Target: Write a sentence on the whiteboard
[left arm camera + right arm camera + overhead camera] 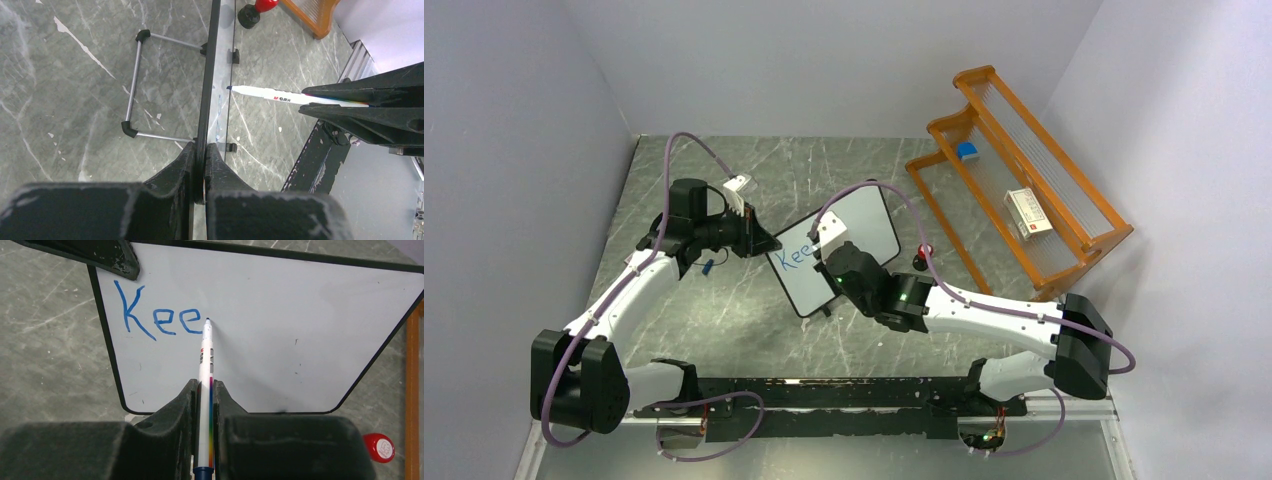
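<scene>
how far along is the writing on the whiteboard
Barely started. Done: three blue letters, Kee, sit at the upper left of the whiteboard. In hand: the right gripper holds the marker with its tip at the board just after the second e, and the left gripper clamps the board's edge. Left: the rest of the sentence; most of the board is blank.

The whiteboard (869, 220) stands left of the rack (999, 180), marker (205, 365) tip against it.
</scene>
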